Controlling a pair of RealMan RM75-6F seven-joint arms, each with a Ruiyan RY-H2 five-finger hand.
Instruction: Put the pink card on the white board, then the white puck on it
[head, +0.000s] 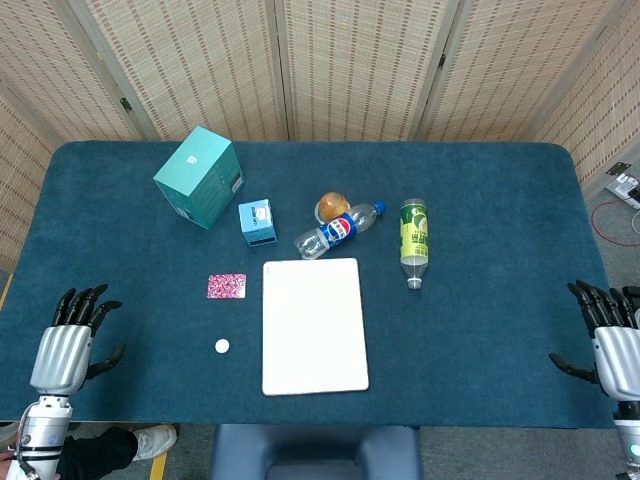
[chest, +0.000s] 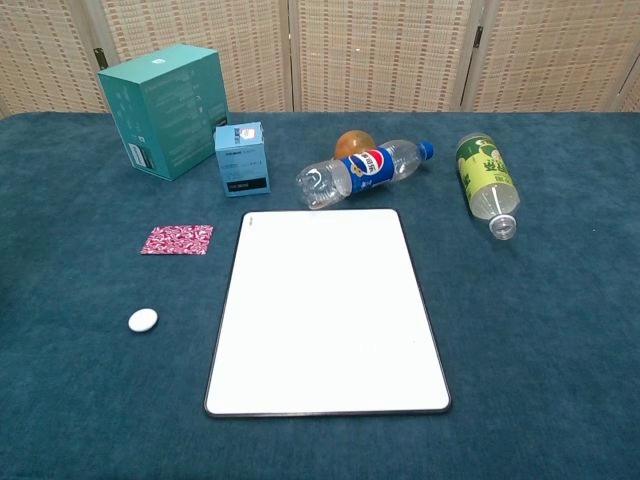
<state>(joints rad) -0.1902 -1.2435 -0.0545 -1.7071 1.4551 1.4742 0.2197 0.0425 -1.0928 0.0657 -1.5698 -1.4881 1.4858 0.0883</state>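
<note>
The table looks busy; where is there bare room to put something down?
Table: bare right of the green bottle, and between the white board and right hand. Crowded behind the board: teal box, small blue box, Pepsi bottle.
</note>
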